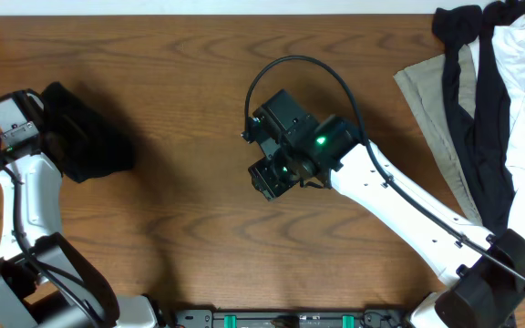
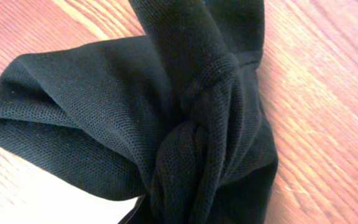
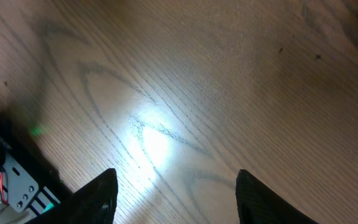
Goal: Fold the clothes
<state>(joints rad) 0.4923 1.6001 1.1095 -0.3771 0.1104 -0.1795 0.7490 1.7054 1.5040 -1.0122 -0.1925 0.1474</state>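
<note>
A fold could be spoiled here: the black T-shirt point(image 1: 89, 141) is twisted into a lump, so it may be dragged unspread or slipped from the grip. It is bunched at the 9 o'clock side of the table point(image 1: 180, 82), with its long axis laid from 10 to 4 o'clock. The left gripper point(image 1: 44, 117) is closed, seemingly on its fabric, though the fingers are hidden. The right gripper point(image 3: 176, 186) is held apart, empty.

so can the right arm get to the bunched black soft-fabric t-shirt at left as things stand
Probably yes: only bare wooden table lies between the open right gripper and the black t-shirt, though the left gripper seems clamped on it.
</note>
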